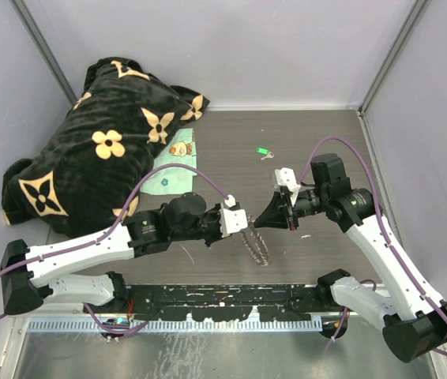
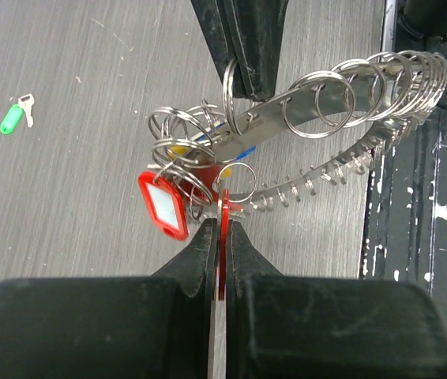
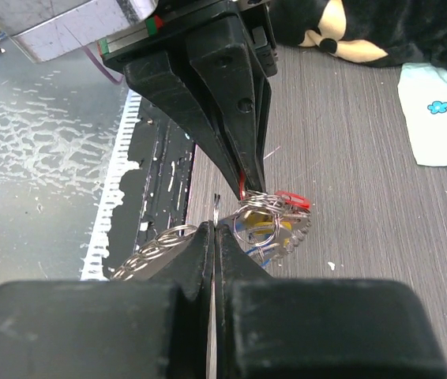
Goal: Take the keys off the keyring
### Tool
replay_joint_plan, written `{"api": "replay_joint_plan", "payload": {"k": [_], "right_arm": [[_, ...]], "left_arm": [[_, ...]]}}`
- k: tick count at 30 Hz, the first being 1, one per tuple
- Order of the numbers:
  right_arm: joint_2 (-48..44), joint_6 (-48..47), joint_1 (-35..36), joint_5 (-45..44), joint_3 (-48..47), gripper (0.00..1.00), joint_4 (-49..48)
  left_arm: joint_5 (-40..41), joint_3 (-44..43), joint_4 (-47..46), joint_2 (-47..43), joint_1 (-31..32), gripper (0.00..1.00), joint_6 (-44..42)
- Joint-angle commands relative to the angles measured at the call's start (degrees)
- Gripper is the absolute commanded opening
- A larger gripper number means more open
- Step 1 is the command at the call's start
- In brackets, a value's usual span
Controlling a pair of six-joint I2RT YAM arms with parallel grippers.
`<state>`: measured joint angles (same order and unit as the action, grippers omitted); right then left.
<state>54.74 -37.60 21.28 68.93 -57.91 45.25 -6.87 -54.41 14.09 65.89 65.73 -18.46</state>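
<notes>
The keyring [image 2: 318,103] is a flat metal band strung with several split rings, held well above the table between both grippers; it also shows in the top view [image 1: 257,246] and the right wrist view [image 3: 148,253]. My left gripper [image 2: 222,230] is shut on a thin red tag [image 2: 223,213], seen edge-on. A second red tag [image 2: 163,207] with a white label hangs beside it, with yellow and blue tags [image 3: 264,229] bunched behind. My right gripper [image 3: 217,229] is shut on a small split ring [image 2: 231,79] of the keyring. A green-tagged key [image 1: 263,151] lies loose on the table.
A black plush blanket with tan flowers [image 1: 105,150] fills the far left, with a pale cloth [image 1: 172,170] beside it. A black scuffed strip [image 1: 223,296] runs along the near edge. Grey walls close in the back and both sides.
</notes>
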Motion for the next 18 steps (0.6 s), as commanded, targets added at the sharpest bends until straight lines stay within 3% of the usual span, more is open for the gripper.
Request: {"api": "replay_joint_plan", "payload": {"k": [1, 8, 13, 18], "right_arm": [[-1.61, 1.02, -0.62, 0.18, 0.73, 0.01, -3.21], [-4.64, -2.47, -5.89, -5.40, 3.01, 0.01, -1.85], [-5.83, -1.87, -11.12, -6.70, 5.01, 0.01, -3.16], [-6.59, 0.23, -14.60, -6.61, 5.92, 0.01, -4.99]], "left_arm": [[0.07, 1.08, -2.33, -2.50, -0.34, 0.00, 2.22], [3.36, 11.12, -11.40, -8.05, -2.94, 0.00, 17.01], [-0.80, 14.29, -17.35, -6.11, -11.73, 0.00, 29.82], [-5.86, 10.75, -23.69, 3.47, -22.54, 0.00, 41.79]]}}
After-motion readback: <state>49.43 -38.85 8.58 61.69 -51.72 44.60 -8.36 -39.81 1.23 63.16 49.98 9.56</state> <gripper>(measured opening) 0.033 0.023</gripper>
